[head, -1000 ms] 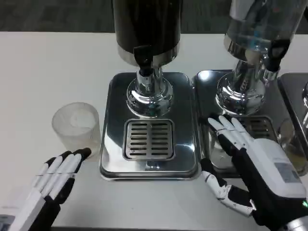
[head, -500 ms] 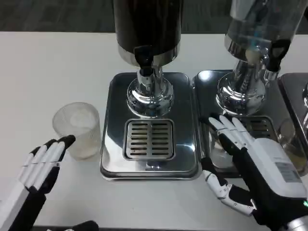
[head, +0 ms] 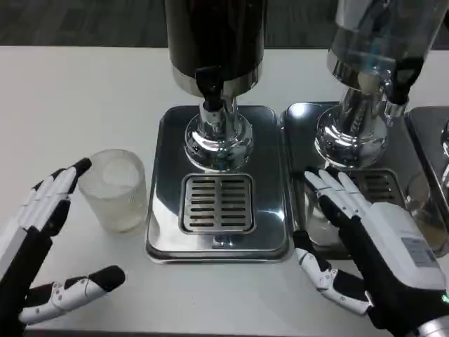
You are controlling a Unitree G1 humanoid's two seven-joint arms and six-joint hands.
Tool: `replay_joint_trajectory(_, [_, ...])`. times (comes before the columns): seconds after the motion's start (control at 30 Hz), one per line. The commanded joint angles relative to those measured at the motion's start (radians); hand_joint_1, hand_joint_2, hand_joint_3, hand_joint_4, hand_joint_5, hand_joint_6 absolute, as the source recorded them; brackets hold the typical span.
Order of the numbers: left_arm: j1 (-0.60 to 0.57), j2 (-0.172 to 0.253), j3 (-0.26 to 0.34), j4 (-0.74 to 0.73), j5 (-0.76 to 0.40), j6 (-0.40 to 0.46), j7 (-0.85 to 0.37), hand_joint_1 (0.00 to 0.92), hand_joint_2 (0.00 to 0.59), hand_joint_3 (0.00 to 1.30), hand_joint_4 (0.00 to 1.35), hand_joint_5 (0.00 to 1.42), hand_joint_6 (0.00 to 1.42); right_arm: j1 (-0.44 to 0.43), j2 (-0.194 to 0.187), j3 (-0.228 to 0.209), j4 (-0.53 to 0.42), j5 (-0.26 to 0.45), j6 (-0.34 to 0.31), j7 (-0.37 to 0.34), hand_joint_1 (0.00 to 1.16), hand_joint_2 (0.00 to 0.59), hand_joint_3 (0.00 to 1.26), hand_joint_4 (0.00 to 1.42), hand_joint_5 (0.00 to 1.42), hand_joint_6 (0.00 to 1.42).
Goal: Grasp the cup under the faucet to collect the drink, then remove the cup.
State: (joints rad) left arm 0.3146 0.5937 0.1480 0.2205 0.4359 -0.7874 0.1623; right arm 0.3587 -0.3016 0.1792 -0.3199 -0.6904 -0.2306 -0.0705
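The cup (head: 115,190) stands upright near the table's left edge, just right of the spread, empty left hand (head: 36,239), far nearer than the right.

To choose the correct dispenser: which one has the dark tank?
The left dispenser, above the tray with the bare grate. Its tank is dark; the right dispenser has a clear tank.

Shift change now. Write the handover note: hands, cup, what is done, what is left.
Left hand: open, fingers spread beside the cup, not gripping it.
Right hand: open, resting at the right dispenser's tray.
Cup: upright on the table, left of the dark dispenser's drip tray, not under its faucet.
Done: nothing yet.
Left: grasp cup, fill under faucet, remove.
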Motion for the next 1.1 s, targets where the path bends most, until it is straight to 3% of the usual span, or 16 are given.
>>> replay_joint_trajectory(0.03, [-0.07, 0.02, -0.002, 0.065, -0.021, 0.02, -0.032, 0.0, 0.056, 0.0, 0.0, 0.0, 0.0, 0.004, 0.002, -0.001, -0.007, 0.001, 0.004, -0.005, 0.52, 0.501, 0.12, 0.06, 0.0, 0.13])
replay_joint_trajectory(0.53, [-0.329, 0.036, -0.068, 0.324, -0.032, 0.057, -0.072, 0.0, 0.046, 0.0, 0.0, 0.0, 0.0, 0.008, 0.007, -0.002, -0.01, -0.003, 0.007, -0.01, 0.51, 0.499, 0.12, 0.06, 0.0, 0.14])
replay_joint_trajectory(1.1, [-0.534, 0.048, -0.162, 0.63, -0.039, 0.026, -0.118, 0.0, 0.019, 0.0, 0.0, 0.0, 0.0, 0.024, 0.011, -0.021, -0.028, -0.004, 0.009, -0.006, 0.52, 0.497, 0.12, 0.06, 0.01, 0.14])
